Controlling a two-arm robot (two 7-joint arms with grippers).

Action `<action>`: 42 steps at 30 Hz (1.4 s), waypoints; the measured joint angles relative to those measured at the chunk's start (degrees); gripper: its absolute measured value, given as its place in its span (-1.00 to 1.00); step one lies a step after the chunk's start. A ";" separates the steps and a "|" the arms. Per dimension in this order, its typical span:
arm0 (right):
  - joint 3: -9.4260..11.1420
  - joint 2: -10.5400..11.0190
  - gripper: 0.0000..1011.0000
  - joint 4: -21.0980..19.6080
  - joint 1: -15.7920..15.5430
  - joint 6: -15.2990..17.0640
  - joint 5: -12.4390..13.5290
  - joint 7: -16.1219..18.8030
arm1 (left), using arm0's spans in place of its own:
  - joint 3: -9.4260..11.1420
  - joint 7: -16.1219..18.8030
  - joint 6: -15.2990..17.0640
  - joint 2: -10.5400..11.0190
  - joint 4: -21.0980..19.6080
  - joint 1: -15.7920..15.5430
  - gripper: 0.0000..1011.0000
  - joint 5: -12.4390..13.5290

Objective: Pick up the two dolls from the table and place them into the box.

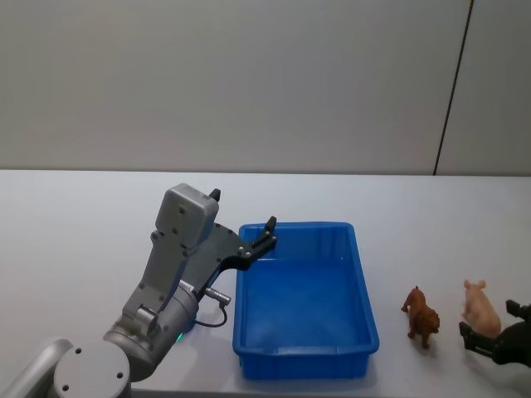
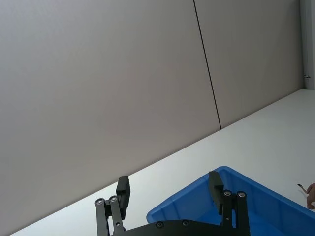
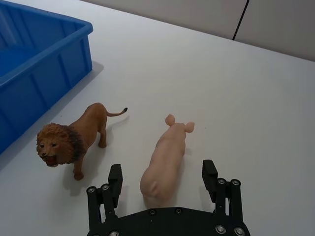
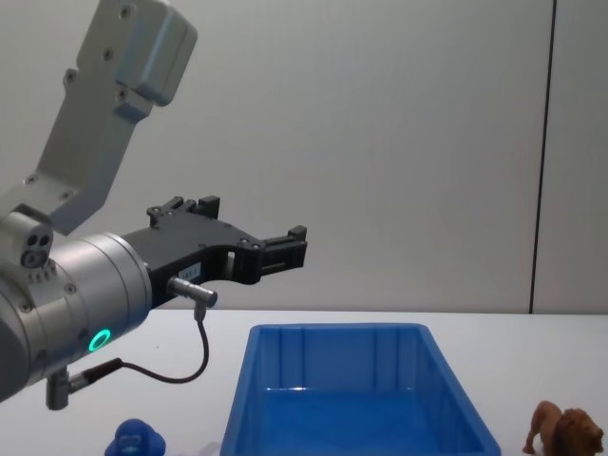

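Note:
A brown lion doll stands on the white table right of the blue box. Beside it lies a pink pig doll. My right gripper is open, its fingers either side of the pig's rear and apart from it; the lion stands just beside. In the chest view a blue rounded doll sits on the table left of the box. My left gripper hangs open and empty above the box's far left corner.
The box looks empty inside. My left forearm stands along the box's left wall. A grey wall rises behind the table, and bare tabletop stretches to the far left and behind the box.

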 joint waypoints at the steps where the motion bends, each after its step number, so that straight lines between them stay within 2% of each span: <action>1: -0.10 -0.11 0.96 0.00 -0.01 0.35 0.00 -0.09 | 0.00 0.00 0.00 0.00 0.00 0.00 0.98 0.00; 8: -0.55 -0.75 0.71 0.01 0.12 2.05 0.01 -0.78 | 0.00 0.00 0.00 0.00 0.00 0.00 0.98 0.00; 11: -0.74 -1.04 0.46 0.20 0.29 2.87 0.03 -1.23 | 0.00 0.00 0.00 0.00 0.00 0.00 0.98 0.00; 17: -0.99 -1.61 0.17 0.73 0.78 4.19 0.13 -2.07 | 0.00 0.00 0.00 0.00 0.00 0.00 0.98 0.00; 23: -1.06 -1.99 -0.27 1.11 1.18 4.83 0.48 -2.88 | 0.00 0.00 0.00 0.00 0.00 0.00 0.98 0.00; 32: -0.86 -2.46 -0.31 1.23 1.55 3.49 1.55 -4.30 | 0.00 0.00 0.00 0.00 0.00 0.00 0.98 0.00; 42: -0.29 -2.78 -0.31 -0.51 1.99 -0.86 3.36 -4.93 | 0.00 0.00 0.00 0.00 0.00 0.00 0.98 0.00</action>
